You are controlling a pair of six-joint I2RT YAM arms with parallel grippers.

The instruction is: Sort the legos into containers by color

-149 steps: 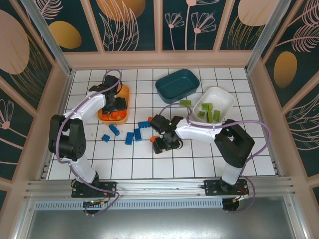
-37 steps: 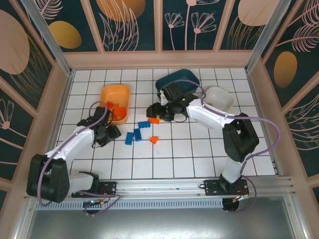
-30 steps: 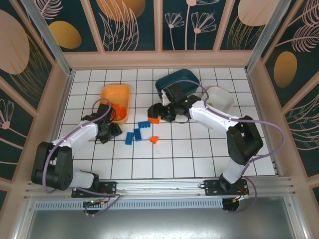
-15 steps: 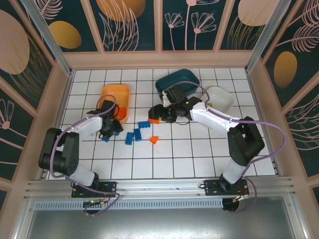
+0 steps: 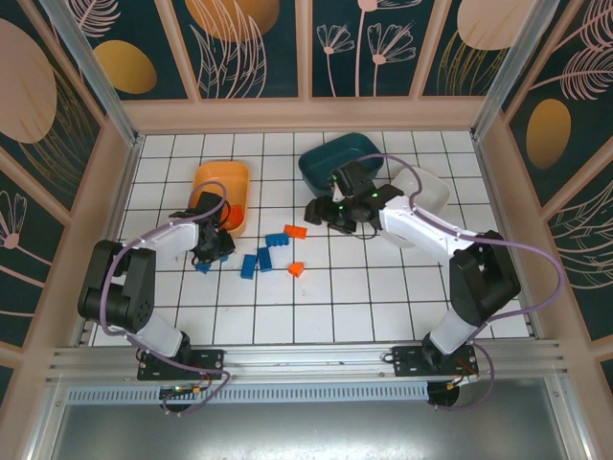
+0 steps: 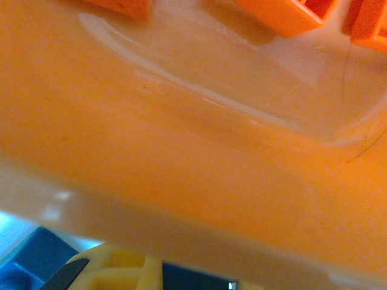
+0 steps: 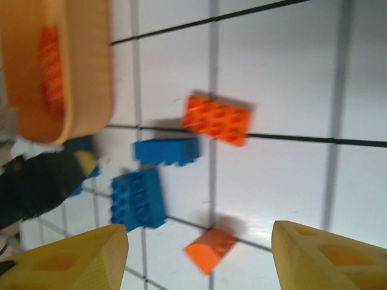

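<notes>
Bricks not yet sorted lie on the tiled table (image 5: 383,287) between your arms: an orange brick (image 5: 295,231), blue bricks (image 5: 263,258) just beside it, and a lone blue brick (image 5: 202,267) near the orange tray (image 5: 218,182). Your left gripper (image 5: 216,245) crowds that tray's wall, probably after blue; you cannot tell its grip. Your right gripper (image 5: 321,213) hangs open and empty, facing the orange brick, likely its pick.

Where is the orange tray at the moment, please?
In the top view, the orange tray sits on the left of the table, toward the back, left of the teal tray.
</notes>
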